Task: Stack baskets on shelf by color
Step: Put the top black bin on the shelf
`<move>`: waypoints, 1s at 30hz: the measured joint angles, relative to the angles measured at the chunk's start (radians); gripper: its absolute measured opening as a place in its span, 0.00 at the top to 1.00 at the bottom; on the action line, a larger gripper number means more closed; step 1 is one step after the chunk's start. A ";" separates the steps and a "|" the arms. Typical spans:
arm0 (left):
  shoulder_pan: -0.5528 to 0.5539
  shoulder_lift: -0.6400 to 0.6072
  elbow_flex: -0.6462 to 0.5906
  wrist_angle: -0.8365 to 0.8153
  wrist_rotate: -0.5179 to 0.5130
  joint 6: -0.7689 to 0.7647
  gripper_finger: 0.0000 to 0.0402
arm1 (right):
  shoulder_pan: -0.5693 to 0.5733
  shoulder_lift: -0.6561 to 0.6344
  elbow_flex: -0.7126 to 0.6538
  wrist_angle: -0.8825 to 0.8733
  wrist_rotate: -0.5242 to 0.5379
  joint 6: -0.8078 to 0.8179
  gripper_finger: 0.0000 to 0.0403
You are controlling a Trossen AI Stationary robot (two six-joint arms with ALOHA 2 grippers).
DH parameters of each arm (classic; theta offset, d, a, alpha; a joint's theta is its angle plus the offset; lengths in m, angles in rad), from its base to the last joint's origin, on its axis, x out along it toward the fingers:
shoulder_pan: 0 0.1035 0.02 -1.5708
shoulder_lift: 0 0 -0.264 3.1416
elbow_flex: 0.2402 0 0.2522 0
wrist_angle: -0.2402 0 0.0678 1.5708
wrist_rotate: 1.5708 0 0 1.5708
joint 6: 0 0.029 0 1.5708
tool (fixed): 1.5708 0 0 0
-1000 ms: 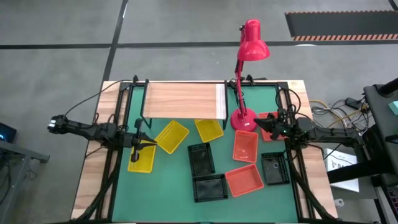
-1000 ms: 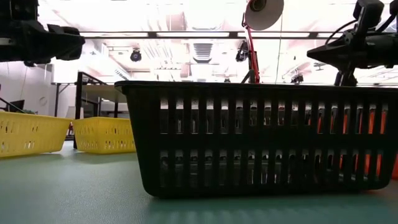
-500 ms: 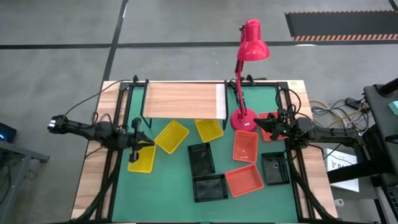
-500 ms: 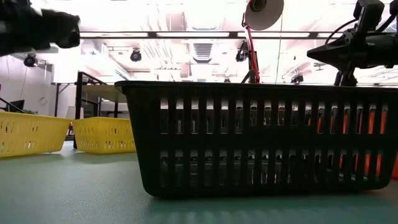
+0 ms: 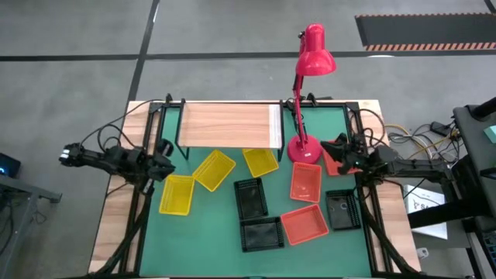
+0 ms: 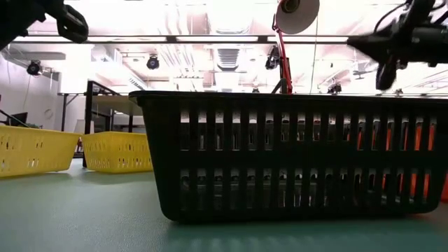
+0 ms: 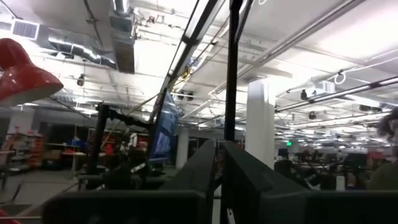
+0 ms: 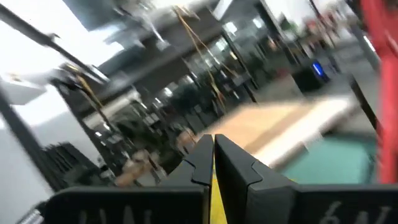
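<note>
Three yellow baskets [image 5: 177, 194] [image 5: 214, 170] [image 5: 260, 161] lie on the green table, left of centre. Three black baskets [image 5: 250, 198] [image 5: 261, 233] [image 5: 342, 211] and two orange-red ones [image 5: 305, 181] [image 5: 304, 224] lie to the right. A third orange-red basket [image 5: 332, 161] lies partly under my right gripper. The light-wood shelf [image 5: 229, 124] stands at the far edge with nothing on it. My left gripper [image 5: 163, 157] is shut and empty, raised beyond the left yellow basket's far end. My right gripper [image 5: 339, 149] is shut and empty, above the table's right side.
A red desk lamp's base [image 5: 304, 149] stands between the shelf and my right gripper, and its head [image 5: 315, 54] reaches beyond the far edge. In the low view a black basket [image 6: 294, 154] fills the foreground. Black frame posts stand along both table sides.
My left gripper has gone up from over the left yellow basket and toward the table's far left, tipping upward. My right gripper has risen a little and shifted toward the far edge. The baskets have stayed in place.
</note>
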 joint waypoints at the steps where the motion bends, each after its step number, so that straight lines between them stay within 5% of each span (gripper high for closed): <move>1: 0.000 0.005 -0.002 0.011 0.000 -0.013 0.96 | 0.000 0.011 0.000 0.044 -0.018 -0.025 0.98; 12: -0.001 0.181 -0.001 0.340 0.023 0.085 0.96 | 0.000 0.162 0.001 0.286 -0.094 -0.234 0.98; 19: 0.000 0.301 0.006 0.484 -0.041 0.247 0.96 | 0.000 0.267 0.068 0.293 -0.108 -0.326 0.98; 30: 0.000 0.376 0.032 0.572 -0.126 0.403 0.96 | 0.032 0.518 0.238 0.290 -0.305 -0.429 0.98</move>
